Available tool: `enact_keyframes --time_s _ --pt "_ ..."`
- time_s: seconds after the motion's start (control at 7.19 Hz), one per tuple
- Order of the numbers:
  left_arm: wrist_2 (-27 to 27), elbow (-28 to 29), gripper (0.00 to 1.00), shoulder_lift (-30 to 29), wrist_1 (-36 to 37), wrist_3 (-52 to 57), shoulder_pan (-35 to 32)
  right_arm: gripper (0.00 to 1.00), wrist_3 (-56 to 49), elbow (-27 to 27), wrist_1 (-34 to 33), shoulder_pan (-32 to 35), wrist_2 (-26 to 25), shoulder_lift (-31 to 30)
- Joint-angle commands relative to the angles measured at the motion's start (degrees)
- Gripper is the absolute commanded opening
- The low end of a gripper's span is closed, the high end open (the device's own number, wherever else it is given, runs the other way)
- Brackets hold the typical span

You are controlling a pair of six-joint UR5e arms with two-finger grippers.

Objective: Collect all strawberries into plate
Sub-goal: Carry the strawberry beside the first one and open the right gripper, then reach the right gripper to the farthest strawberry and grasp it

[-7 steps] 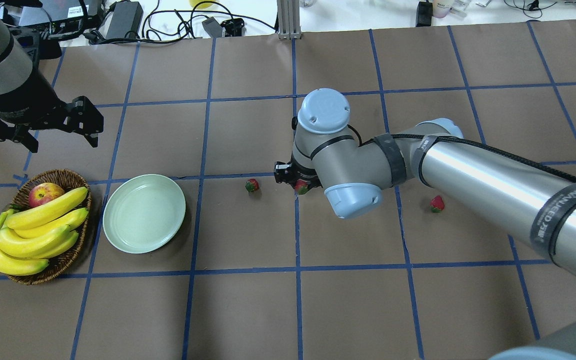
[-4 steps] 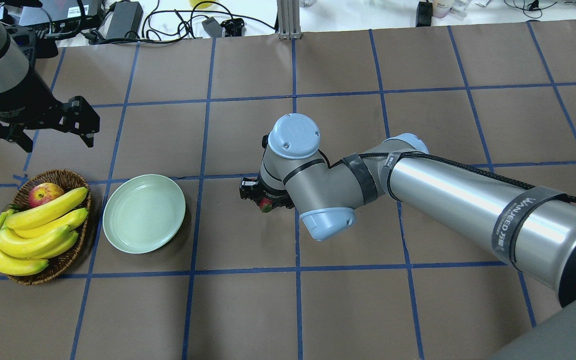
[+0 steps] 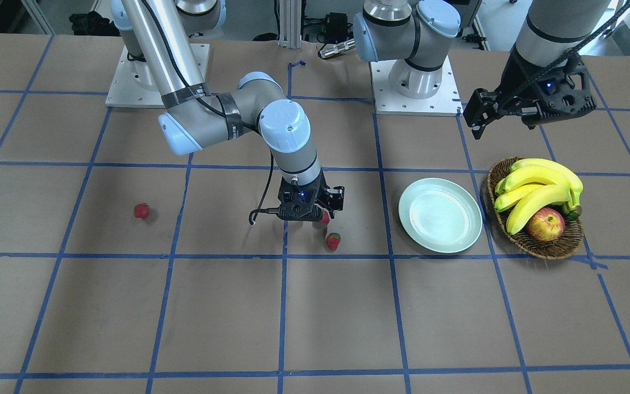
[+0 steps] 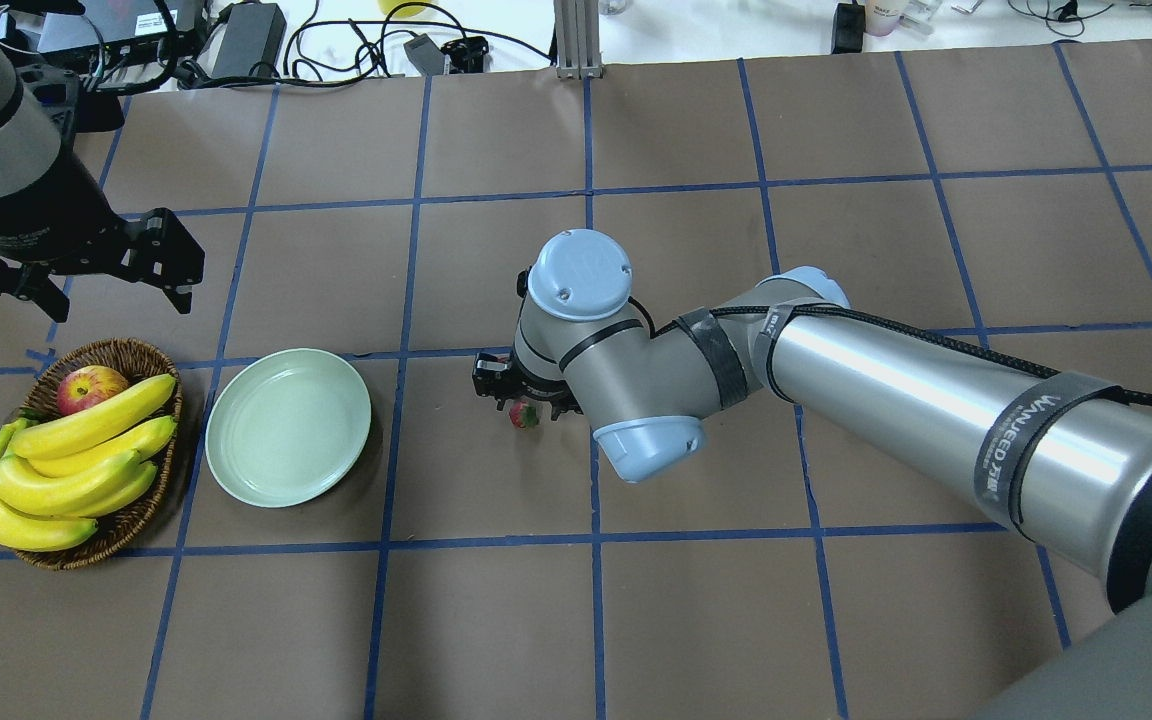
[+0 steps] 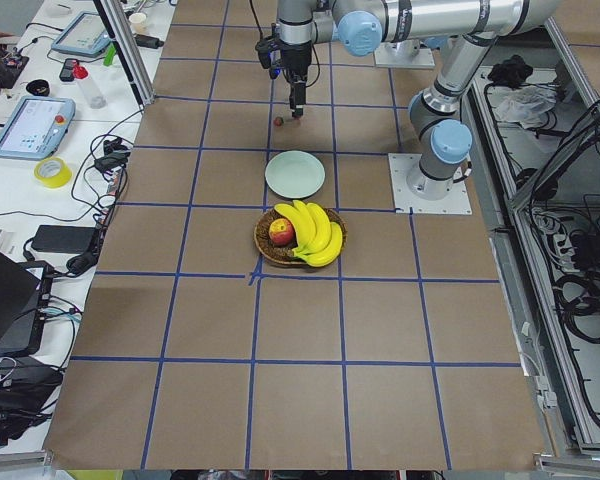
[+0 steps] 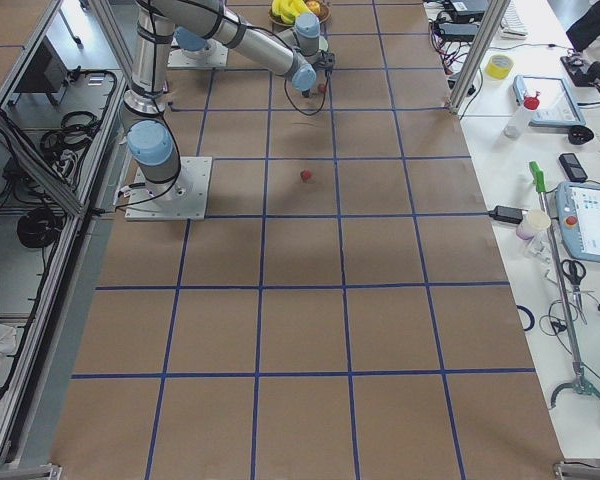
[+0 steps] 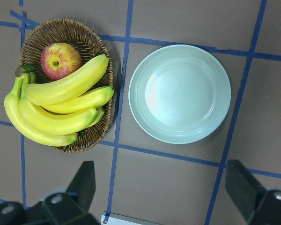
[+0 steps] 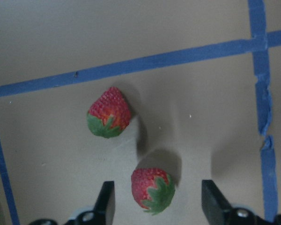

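Note:
The pale green plate (image 4: 288,427) lies empty to the left of centre; it also shows in the left wrist view (image 7: 180,93). My right gripper (image 4: 521,393) hangs low over two strawberries. In the right wrist view its fingers (image 8: 106,201) stand apart around one strawberry (image 8: 153,188) without touching it. The second strawberry (image 8: 109,112) lies just beyond; the front view shows it too (image 3: 333,241). The third strawberry (image 3: 141,210) lies far off on the robot's right side, hidden under the arm in the overhead view. My left gripper (image 4: 111,300) is open and empty, high above the basket and plate.
A brown wicker basket (image 4: 116,350) with several bananas (image 4: 66,470) and an apple (image 4: 91,388) stands just left of the plate. Cables and power bricks (image 4: 246,40) lie beyond the table's far edge. Blue tape marks a grid on the brown table.
My right gripper moved left toward the plate, and the strawberry under it moved along, ending beside the second strawberry. The left gripper shifted only slightly.

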Motion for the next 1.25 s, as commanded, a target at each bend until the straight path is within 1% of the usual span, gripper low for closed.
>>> enact_keyframes --time_s 0.0,0.14,0.28,0.42,0.56,0.7,0.83,1.11 --pt "-0.02 -0.32 1.00 -0.29 -0.10 0.22 0.01 1.00 -3.19 -2.98 1.71 -0.33 -2.59 -0.36" --pt "-0.37 -0.41 1.00 -0.29 -0.10 0.22 -0.08 1.00 -3.02 -5.34 2.07 -0.68 -8.78 -1.67" --pt "-0.54 -0.50 1.00 -0.29 -0.18 0.22 -0.08 1.00 -3.71 -8.67 7.99 -1.64 -10.58 -2.99" --pt "-0.55 -0.41 1.00 -0.29 -0.01 0.22 -0.08 1.00 -7.03 -10.53 11.62 -3.91 -10.69 -4.22" --pt "-0.55 -0.59 1.00 -0.37 -0.62 0.22 -0.08 1.00 -10.28 -10.55 14.96 -7.77 -10.95 -6.06" --pt "-0.55 -1.46 1.00 -0.29 -1.23 0.22 -0.08 1.00 -12.23 -10.29 16.82 -11.89 -10.95 -8.51" --pt "-0.63 -1.64 1.00 -0.20 -1.15 0.22 -0.08 1.00 -15.38 -8.03 17.36 -15.07 -10.86 -11.15" --pt "-0.55 -1.38 1.00 -0.20 -0.98 0.22 0.10 1.00 -24.16 -1.53 17.20 -21.31 -11.04 -14.41"
